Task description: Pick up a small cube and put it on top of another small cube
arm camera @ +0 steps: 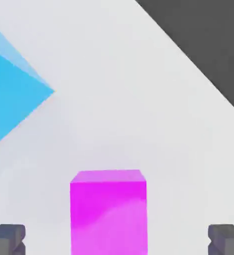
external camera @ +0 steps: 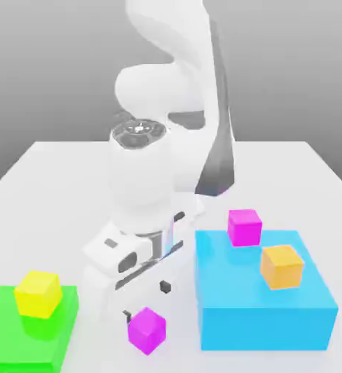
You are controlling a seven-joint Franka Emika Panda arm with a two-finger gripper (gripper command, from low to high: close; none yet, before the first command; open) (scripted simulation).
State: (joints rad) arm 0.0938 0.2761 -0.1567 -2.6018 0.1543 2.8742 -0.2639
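The small cube [external camera: 146, 329], plain magenta-purple, rests on the white table near the front, just to the left of the big blue block in the exterior view. My gripper [external camera: 138, 315] hangs low right over it, open. In the hand view the small cube [arm camera: 109, 211] sits centred between the two dark fingertips [arm camera: 6, 239], which stand wide apart and clear of its sides. The other small cube [external camera: 281, 266], orange, sits on top of the blue block [external camera: 265, 309], toward its right side in the exterior view.
A second, pinker magenta cube [external camera: 244, 226] stands at the middle of the blue block's far edge. A yellow cube [external camera: 38, 293] sits on a flat green block [external camera: 28, 339] at the exterior view's left. The blue block's corner [arm camera: 9, 99] lies close to the hand. The table edge [arm camera: 188, 55] borders dark floor.
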